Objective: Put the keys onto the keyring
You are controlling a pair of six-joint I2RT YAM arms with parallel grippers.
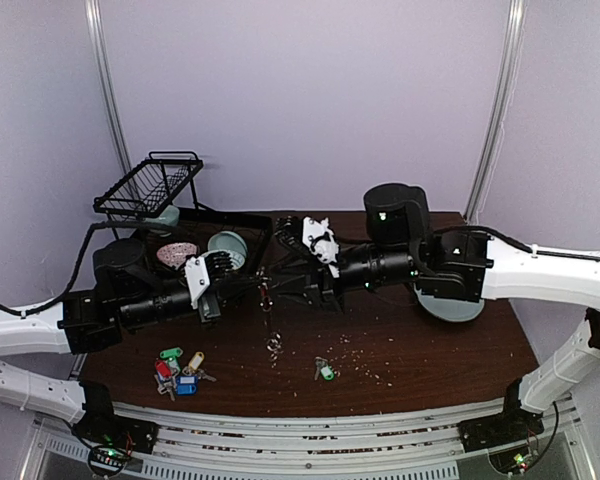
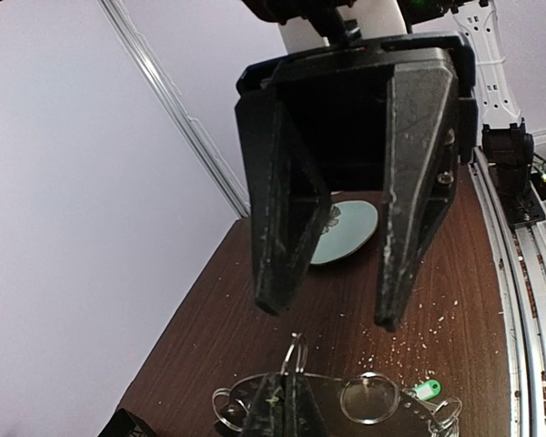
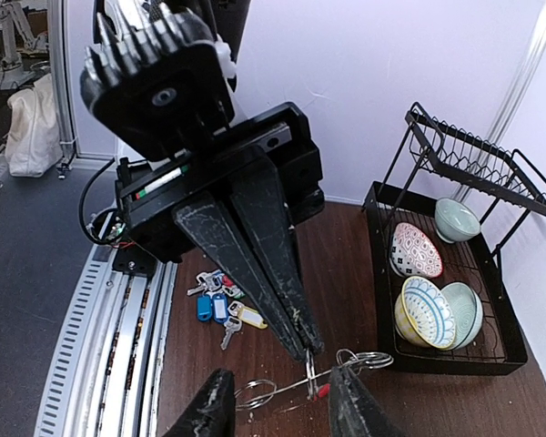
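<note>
My left jaws are pinched tight, their fingers [image 3: 259,264] pressed together down to the tips, and at those tips they grip the keyring [image 2: 369,398] by its thin rim. The keyring hangs over the middle of the surface [image 1: 430,350], between my two arms, with small wire rings along it and a bit of red showing just beside the grip. I cannot tell whether its lowest ring touches the wood. My right jaws stand wide, fingers [image 2: 409,182] well apart, facing the left ones from the right and holding nothing. The keyring lines up with the gap between them, but I cannot tell whether it lies inside that gap or just beyond the tips. Near and to the left on the surface lies a cluster of keys [image 1: 180,372] with green, red, blue and tan tags, touching one another. A single green-tagged key [image 1: 325,372] lies alone, near and a little right of the keyring, well apart from the cluster. Pale crumbs [image 1: 365,350] are scattered over the dark wood around it. Under my right arm [image 1: 540,275], on the right side, a grey-green plate [image 1: 452,308] lies flat. At the far left a black wire rack [image 1: 150,185] stands over a tray that holds several bowls [image 3: 428,314].
</note>
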